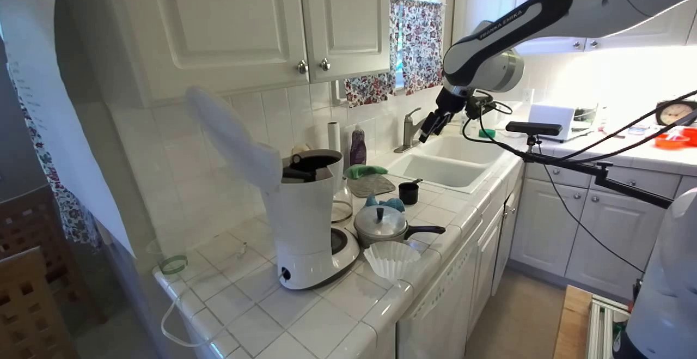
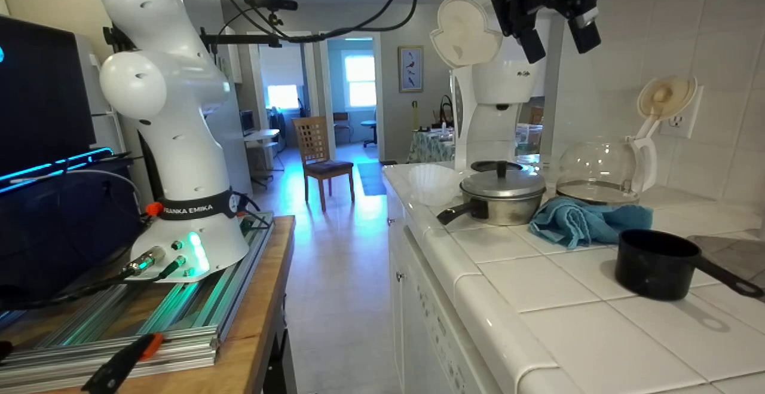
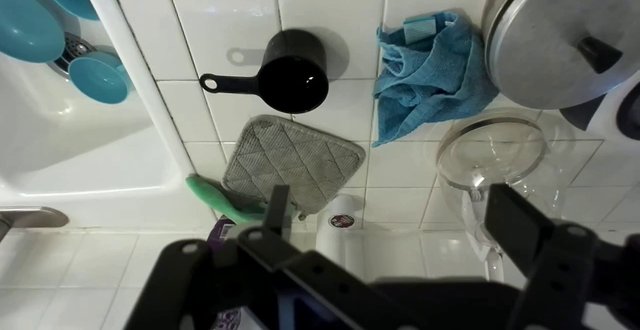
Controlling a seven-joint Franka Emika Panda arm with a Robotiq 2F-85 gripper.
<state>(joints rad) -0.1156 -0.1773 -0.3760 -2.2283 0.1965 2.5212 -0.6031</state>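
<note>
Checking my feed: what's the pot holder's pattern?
Quilted diamonds on the pot holder, best in the wrist view.

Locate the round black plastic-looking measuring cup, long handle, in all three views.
In an exterior view: cup, just right of and below centre.
In an exterior view: cup, lower right, handle pointing right.
Wrist view: cup, above and slightly left of centre, handle pointing left.
Shared landmark: crumpled blue fabric cloth near it.
</note>
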